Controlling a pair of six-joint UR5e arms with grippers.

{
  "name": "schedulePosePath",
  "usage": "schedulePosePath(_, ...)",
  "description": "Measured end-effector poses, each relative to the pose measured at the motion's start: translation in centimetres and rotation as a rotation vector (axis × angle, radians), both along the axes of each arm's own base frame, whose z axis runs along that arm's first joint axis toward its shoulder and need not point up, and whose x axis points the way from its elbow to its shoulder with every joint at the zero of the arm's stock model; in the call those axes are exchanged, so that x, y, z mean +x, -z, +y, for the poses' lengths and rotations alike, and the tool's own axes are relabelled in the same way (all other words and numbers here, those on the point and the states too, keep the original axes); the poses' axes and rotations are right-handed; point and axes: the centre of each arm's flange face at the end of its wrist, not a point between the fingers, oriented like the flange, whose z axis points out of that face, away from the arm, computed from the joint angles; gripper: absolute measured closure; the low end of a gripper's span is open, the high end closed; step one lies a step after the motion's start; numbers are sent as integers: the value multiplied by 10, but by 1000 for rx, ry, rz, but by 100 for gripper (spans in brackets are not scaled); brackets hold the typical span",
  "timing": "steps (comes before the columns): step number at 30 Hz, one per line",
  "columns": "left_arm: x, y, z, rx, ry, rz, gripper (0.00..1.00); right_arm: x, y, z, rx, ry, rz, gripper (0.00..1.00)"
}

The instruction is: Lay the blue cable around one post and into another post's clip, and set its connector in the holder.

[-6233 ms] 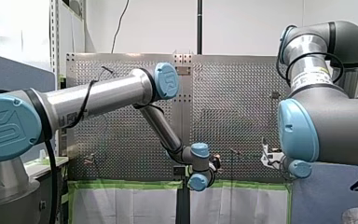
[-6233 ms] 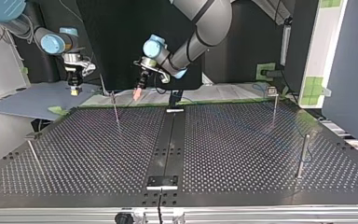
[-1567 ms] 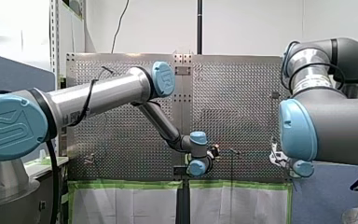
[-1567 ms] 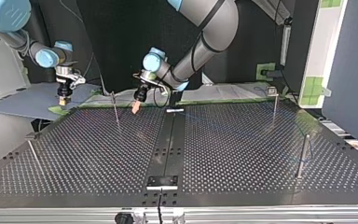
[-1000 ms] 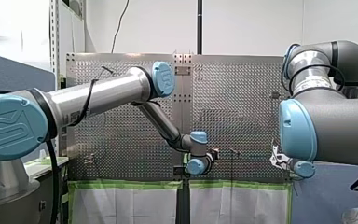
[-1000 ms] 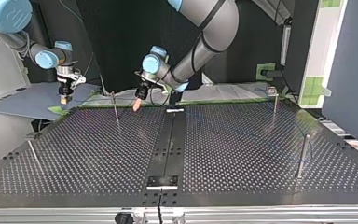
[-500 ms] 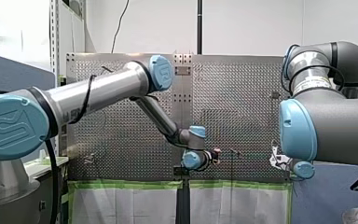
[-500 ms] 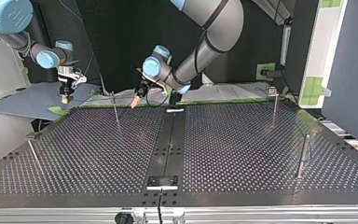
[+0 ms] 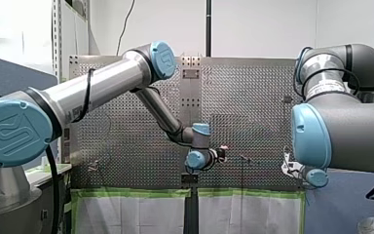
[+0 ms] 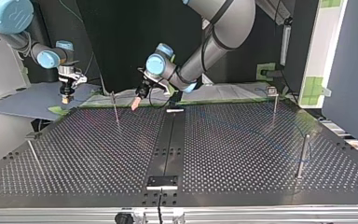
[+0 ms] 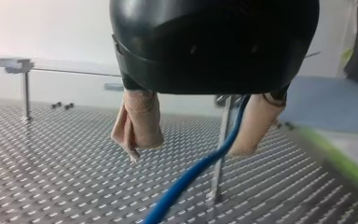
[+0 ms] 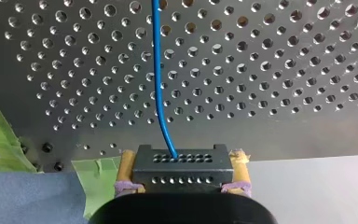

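My left tool (image 10: 134, 105) has tipped over and swung closer to the far-left post (image 10: 115, 108) in the top view. Its beige pads (image 11: 137, 121) stand apart, the blue cable (image 11: 191, 175) running loosely between them, with that post just ahead. My right tool (image 12: 181, 161) stays clamped on the black connector (image 12: 179, 169) near the counter's (image 10: 233, 158) far-left corner. I judge the wrap around that post is just starting; nothing is routed yet.

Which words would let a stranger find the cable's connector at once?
At the top view's far left, past a corner of the perforated table, hangs my right arm's claw. Its fingers hold the connector: a black block with small holes, where the blue cable ends.
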Motion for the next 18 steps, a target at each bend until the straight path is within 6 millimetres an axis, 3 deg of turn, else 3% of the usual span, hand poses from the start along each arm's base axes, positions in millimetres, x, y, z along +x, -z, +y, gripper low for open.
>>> schedulePosePath(10,-32,30,15,102,64,110,0,0,1,0,0,-1,-4,100)
schedulePosePath(18,-36,16,14,113,74,115,0,1,2,1,3,-1,-9,100)
